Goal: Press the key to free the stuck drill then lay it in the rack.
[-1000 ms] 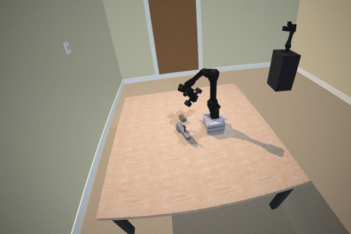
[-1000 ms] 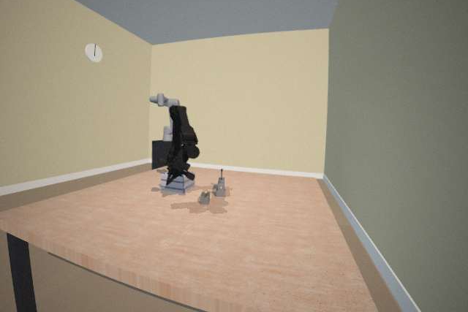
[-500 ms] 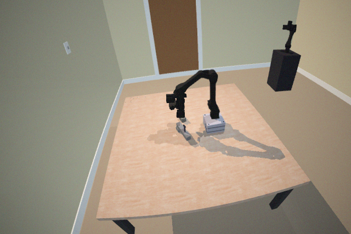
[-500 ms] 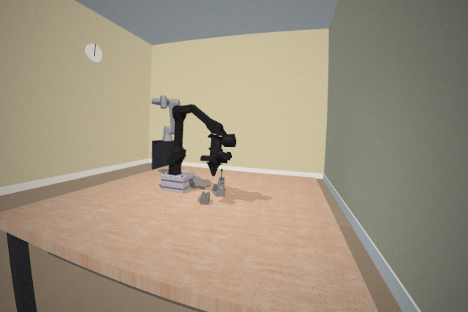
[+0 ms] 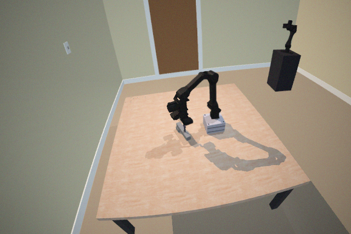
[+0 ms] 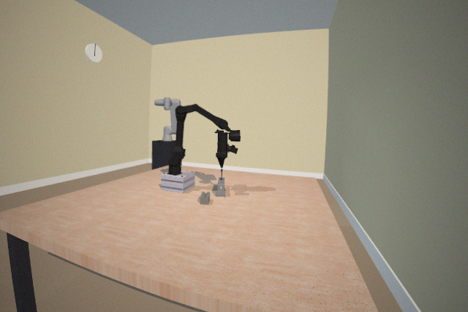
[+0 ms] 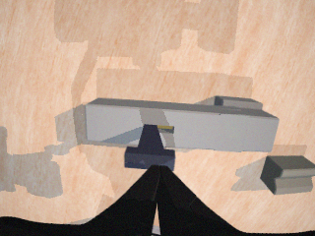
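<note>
Pale wood grain was shown by the bench (image 5: pixel 170 186) (image 6: pixel 151 233) (image 7: pixel 30 98). Just below the closed, unladen claw (image 5: pixel 185 124) (image 6: pixel 221 167) (image 7: pixel 157 172), the upright drill (image 5: pixel 184 128) (image 6: pixel 221 174) (image 7: pixel 150 157) was judged stiff, best gripped by its top.

We see 1 black arm (image 5: pixel 213 92) (image 6: pixel 180 131) on a pale lilac block (image 5: pixel 215 128) (image 6: pixel 177 182) with darker stripes, a pinkish-tan table (image 5: pixel 158 186) (image 6: pixel 227 237) (image 7: pixel 39 29) with wavy grain, 1 brown door (image 5: pixel 173 22), and 1 white clock (image 6: pixel 91 52).

Smooth matt grey block (image 5: pixel 186 135) (image 6: pixel 220 192) (image 7: pixel 221 129) on wood-grained tabletop (image 5: pixel 175 192) (image 6: pixel 189 237) (image 7: pixel 34 74).
</note>
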Robot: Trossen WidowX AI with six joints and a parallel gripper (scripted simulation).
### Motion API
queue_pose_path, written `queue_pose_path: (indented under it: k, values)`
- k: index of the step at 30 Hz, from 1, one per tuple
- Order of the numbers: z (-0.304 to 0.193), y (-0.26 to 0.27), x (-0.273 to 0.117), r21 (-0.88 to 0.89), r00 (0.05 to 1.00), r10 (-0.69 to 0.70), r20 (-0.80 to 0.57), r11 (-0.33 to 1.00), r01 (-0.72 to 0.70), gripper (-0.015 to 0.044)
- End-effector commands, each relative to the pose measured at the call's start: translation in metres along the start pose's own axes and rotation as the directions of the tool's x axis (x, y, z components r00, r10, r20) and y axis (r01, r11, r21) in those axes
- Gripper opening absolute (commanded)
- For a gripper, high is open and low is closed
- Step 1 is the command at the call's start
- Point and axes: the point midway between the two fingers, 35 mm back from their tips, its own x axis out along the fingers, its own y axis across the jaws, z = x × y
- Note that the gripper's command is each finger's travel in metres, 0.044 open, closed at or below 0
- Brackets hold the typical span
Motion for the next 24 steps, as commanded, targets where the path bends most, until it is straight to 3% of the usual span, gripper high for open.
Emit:
queue_pose_path:
  k: [1,24]
  values:
    - [0.000,0.001,0.003,-0.010,1.000,0.005,-0.001,1.000,-0.005,0.0000]
    - [-0.004,0.007,0.013,-0.020,1.000,0.010,-0.003,1.000,-0.010,0.0000]
